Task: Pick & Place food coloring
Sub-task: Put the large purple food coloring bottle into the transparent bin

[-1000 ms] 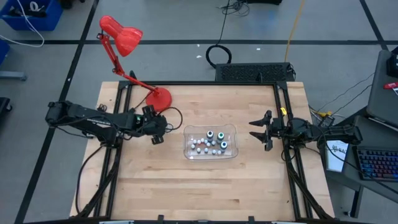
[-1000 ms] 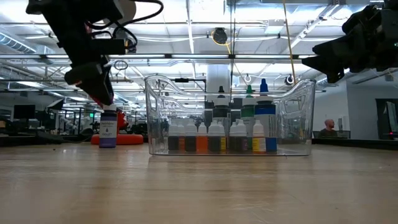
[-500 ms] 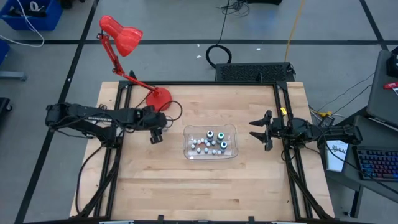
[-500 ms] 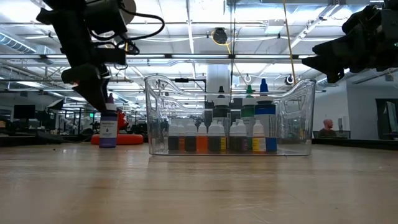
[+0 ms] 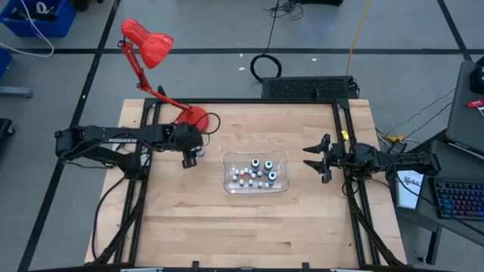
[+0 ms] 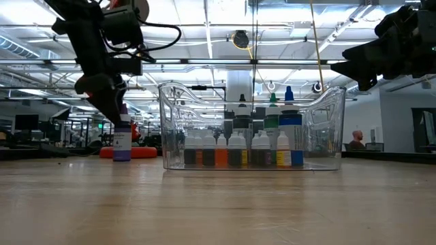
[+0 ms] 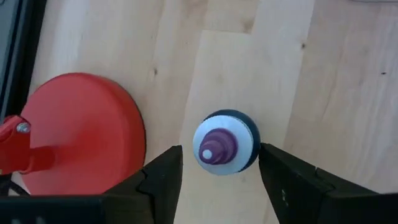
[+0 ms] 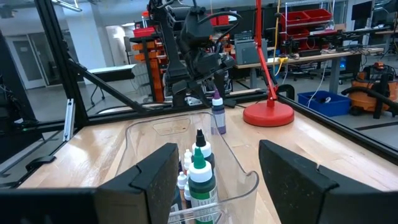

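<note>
Wooden desk [image 5: 249, 219] carries one clear bin [image 5: 255, 172] at its middle, packed with small food coloring bottles [image 6: 236, 150] too crowded to count. One purple-capped bottle [image 7: 225, 144] stands alone left of it, beside one red lamp [image 5: 191, 119]. Left gripper [image 7: 219, 171] hangs spread around that bottle, apart from it. Right gripper [image 5: 315, 160] waits spread, right of the bin.

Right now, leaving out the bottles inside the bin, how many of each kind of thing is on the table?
Lamp: 1
Clear bin: 1
Bottle outside the bin: 1
Total: 3
</note>
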